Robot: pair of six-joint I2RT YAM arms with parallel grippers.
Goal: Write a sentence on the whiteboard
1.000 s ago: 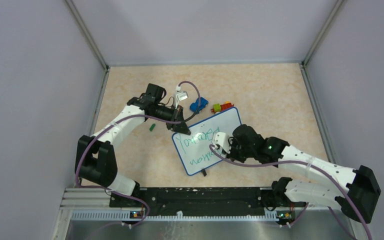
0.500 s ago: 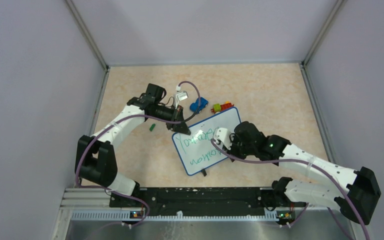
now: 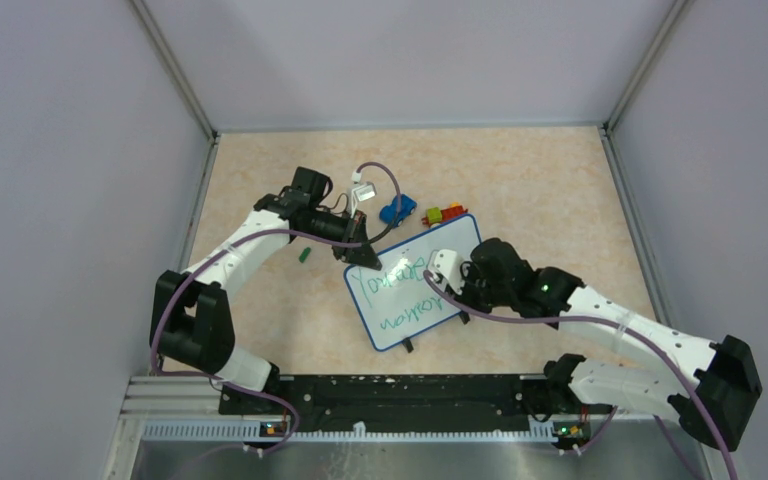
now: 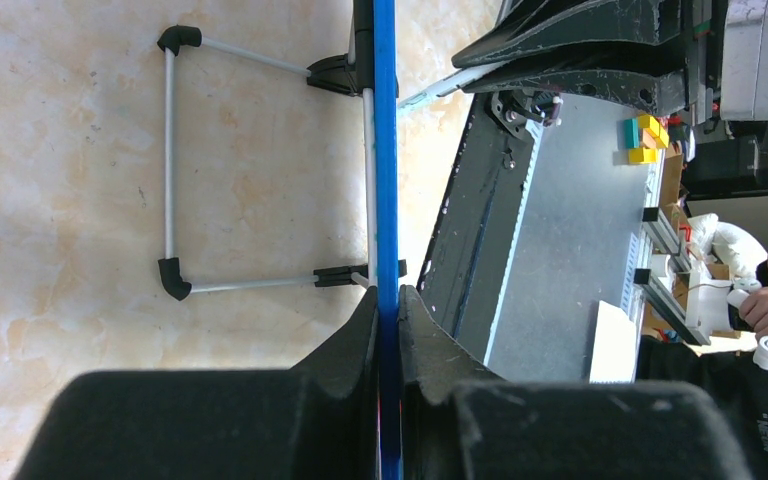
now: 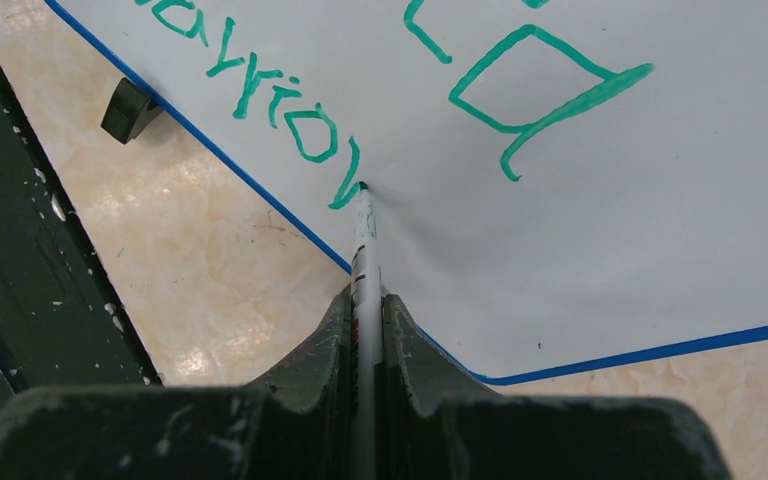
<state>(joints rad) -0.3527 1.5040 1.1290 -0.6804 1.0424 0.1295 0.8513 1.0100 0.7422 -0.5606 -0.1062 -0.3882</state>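
Note:
The whiteboard point(image 3: 452, 243), white with a blue rim, lies tilted in the middle of the table. The sentence point(image 3: 397, 292) is two lines of green script on it. My left gripper point(image 3: 364, 257) is shut on the board's far left rim, seen edge-on as a blue strip point(image 4: 385, 150) between my fingers point(image 4: 355, 330). My right gripper point(image 3: 453, 287) is shut on a white marker point(image 5: 364, 250). Its tip touches the board at the end of the second green line point(image 5: 290, 110), near the blue edge. A green boxy letter point(image 5: 530, 80) shows further up.
A blue toy car point(image 3: 396, 210) and green, yellow and red toy blocks point(image 3: 443, 213) lie just beyond the board. A small green piece point(image 3: 303, 254) lies left of it. The board's wire stand with black feet point(image 4: 170, 170) rests on the table. The metal rail point(image 3: 380, 395) runs along the near edge.
My right gripper has moved up and to the right over the board with the marker, and the second green line has grown slightly. My left gripper has stayed put.

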